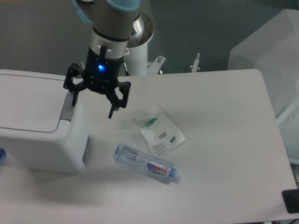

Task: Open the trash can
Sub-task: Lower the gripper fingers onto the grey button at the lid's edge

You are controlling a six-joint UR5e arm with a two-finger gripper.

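At left of frame, the bin sits lid-down; above its grey tab, the gripper gapes wide.

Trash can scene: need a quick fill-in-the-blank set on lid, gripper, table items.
1. The lid of the trash can is ____.
2. The gripper has its fingers spread ____, holding nothing.
3. The bottle on the table is lying on its ____.
4. The packet lies between the bottle and the table's ____ edge.

Missing words: closed; open; side; far
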